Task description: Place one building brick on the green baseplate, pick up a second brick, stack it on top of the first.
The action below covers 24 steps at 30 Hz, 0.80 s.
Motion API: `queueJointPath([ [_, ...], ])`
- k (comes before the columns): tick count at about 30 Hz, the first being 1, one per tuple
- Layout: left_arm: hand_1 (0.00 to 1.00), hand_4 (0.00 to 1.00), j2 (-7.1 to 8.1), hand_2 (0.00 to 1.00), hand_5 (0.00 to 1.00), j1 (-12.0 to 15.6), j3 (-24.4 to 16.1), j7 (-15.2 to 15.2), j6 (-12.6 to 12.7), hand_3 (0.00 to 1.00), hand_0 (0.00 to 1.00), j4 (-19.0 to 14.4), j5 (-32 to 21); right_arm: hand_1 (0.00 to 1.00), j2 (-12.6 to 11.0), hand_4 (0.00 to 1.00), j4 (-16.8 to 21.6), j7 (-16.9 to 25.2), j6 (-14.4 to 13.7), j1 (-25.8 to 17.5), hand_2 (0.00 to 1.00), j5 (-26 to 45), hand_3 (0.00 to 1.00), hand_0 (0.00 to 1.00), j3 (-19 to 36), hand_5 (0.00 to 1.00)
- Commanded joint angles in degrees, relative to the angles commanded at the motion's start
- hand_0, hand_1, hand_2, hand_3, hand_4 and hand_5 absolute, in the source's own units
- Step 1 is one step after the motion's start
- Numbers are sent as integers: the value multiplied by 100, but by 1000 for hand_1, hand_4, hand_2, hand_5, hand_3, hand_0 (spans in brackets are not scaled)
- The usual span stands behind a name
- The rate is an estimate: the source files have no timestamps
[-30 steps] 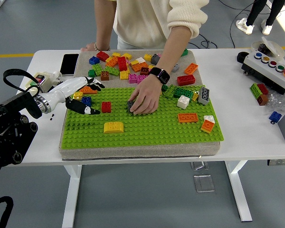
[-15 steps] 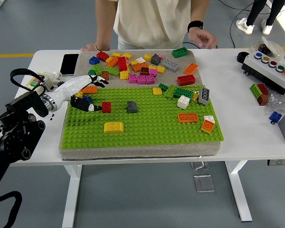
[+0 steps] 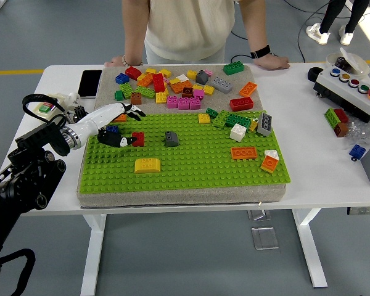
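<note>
Green baseplate (image 3: 191,163) is laid on a grey pad on the white table (image 3: 320,166), with a grey brick (image 3: 171,139) seated on its studs left of centre, nothing stacked on it. A red brick (image 3: 137,139) is set just left of the grey one, a yellow brick (image 3: 148,165) nearer the front edge, orange bricks (image 3: 243,152) toward the right. Left hand (image 3: 114,126) is reached in from the left over the baseplate's far-left corner, palm turned down and inward, white fingers (image 3: 120,110) spread and lightly curved, black thumb tip (image 3: 124,141) lowered close to the red brick; contact there cannot be judged. Nothing is seen gripped. A blue brick (image 3: 112,129) is partly covered by the hand, so its seating is unclear. Loose brick pile (image 3: 172,86) is scattered on the pad beyond the baseplate. A person at the far side is cut off by the top edge; one hand (image 3: 272,61) is rested flat on the far table edge at right, the other hand (image 3: 117,61) at left. Phone (image 3: 90,82) is lying at far left. Button box (image 3: 348,83) is placed at far right. Right robot arm is not seen.
</note>
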Motion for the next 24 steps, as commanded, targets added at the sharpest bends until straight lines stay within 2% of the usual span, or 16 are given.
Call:
queueJointPath([
  [3,764,801,-18,724,47,-19,7,14,-34,748,801,52,0,637,3,913,0,5,2,0,685,-3,618,726,-6,473],
  [4,780,864,-29,751,68,-35,18,24,-48,785,815,87,0,637,3,914,0,7,4,0,685,-5,619,726,-12,474],
  [13,779,872,-44,755,73,-87,113,9,30,788,819,261,0,638,4,915,0,16,1,2,685,-19,619,727,-43,474],
  [24,778,888,-33,750,93,-202,341,-55,263,786,821,535,0,639,4,918,0,3,3,12,685,-24,620,728,-74,477],
])
